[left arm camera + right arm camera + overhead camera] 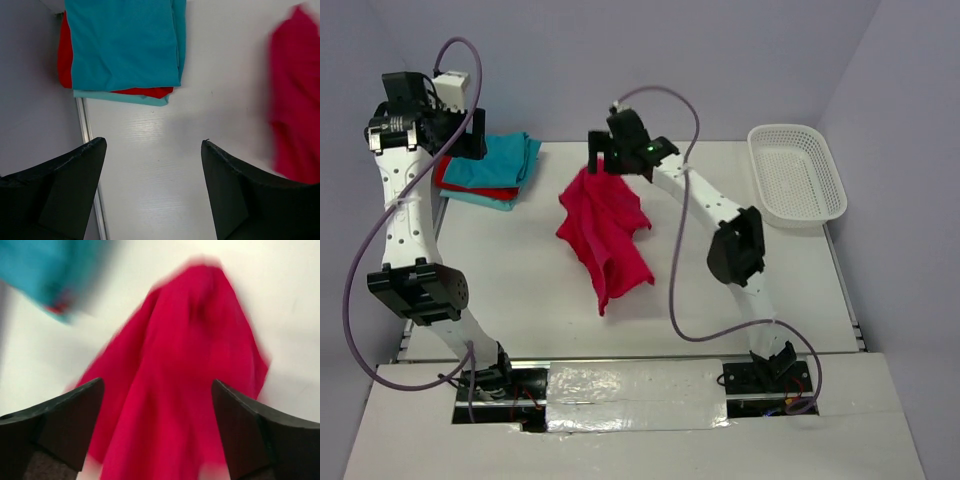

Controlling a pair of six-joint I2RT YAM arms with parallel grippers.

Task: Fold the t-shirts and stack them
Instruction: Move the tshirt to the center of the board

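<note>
Now, right pincer (157, 382): released, jaws wide over magenta t-shirt (605, 230)
Left pincer (154, 141): released, well left of it

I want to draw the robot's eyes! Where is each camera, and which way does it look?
Top camera: above and behind the robot, looking down at the table; shows left arm, right arm, basket.
Left wrist camera: on the left arm, looking down past the open left gripper at the folded pile.
Right wrist camera: on the right arm, looking down past the open right gripper at the pink shirt.
Shared: both wrist views catch that shirt and pile.
</note>
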